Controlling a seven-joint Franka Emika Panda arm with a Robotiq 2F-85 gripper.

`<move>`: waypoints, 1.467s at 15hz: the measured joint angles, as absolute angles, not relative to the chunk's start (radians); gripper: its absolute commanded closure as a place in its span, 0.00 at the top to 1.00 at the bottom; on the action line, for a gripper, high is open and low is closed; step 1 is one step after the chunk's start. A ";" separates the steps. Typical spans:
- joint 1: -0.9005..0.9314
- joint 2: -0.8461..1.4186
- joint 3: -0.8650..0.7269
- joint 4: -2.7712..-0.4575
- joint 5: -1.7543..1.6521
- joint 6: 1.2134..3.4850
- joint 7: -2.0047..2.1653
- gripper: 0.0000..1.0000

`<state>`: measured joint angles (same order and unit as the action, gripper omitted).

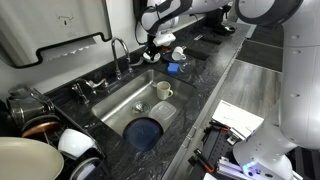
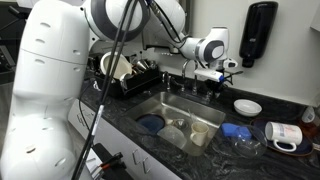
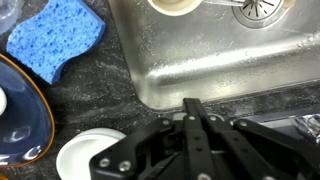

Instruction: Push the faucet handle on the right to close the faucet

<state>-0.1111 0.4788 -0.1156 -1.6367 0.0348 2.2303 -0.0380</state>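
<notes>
We see 1 faucet (image 1: 118,52) standing upright behind the sink (image 1: 118,100), its arch curving over the basin. 1 faucet handle (image 1: 136,60) sits on the back rim just beside the spout's base. It is too small for us to tell which way it points. The gripper (image 1: 158,44) hovers near it. In the wrist view its fingers (image 3: 188,125) are pressed together, holding nothing. The basin holds 1 mug (image 1: 163,90) and 1 blue plate (image 1: 145,132).
</notes>
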 measured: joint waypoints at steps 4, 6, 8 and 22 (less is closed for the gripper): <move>-0.111 0.498 -0.090 -1.642 0.062 2.250 -0.032 0.00; -0.111 0.514 -0.085 -1.641 0.072 2.281 -0.023 0.00; -0.111 0.533 -0.083 -1.638 0.075 2.327 -0.008 0.00; -0.101 0.663 -0.081 -1.571 0.079 2.591 0.138 0.00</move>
